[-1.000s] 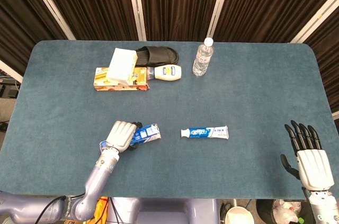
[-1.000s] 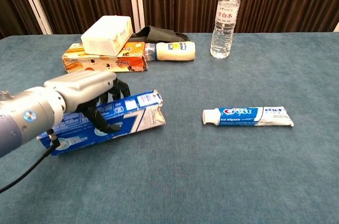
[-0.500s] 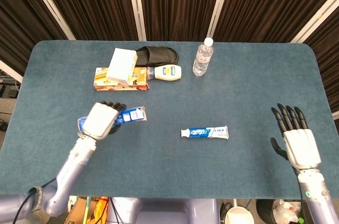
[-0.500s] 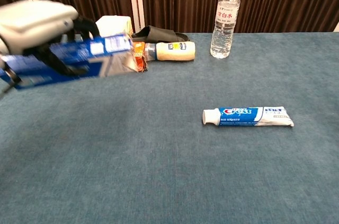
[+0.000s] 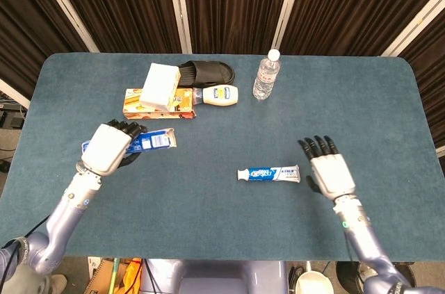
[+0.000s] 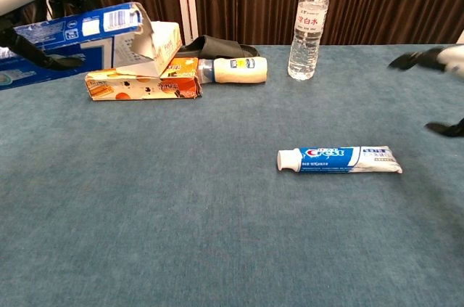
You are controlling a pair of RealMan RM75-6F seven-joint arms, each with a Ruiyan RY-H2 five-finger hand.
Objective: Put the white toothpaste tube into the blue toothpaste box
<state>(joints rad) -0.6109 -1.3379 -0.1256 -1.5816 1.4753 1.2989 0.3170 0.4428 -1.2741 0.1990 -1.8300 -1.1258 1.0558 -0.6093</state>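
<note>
Gripping the blue toothpaste box [image 5: 144,142], the left hand [image 5: 108,148] has carried it up off the surface [image 5: 229,217] and toward the left edge over the past second, fingers wrapped round its middle. Near the surface's centre, the white toothpaste tube [image 5: 268,174] lies flat where it was, cap pointing left, while the right hand [image 5: 329,172] has swept in from the right edge and now hovers just beside the tube's crimped end, fingers spread, holding nothing.

From the chest camera, the box [image 6: 72,35] hangs raised at the far left corner, its end flap open. The tube [image 6: 339,160] rests untouched; the right hand [image 6: 437,67] is a blur at the frame's edge. Pickup likely comes next.
</note>
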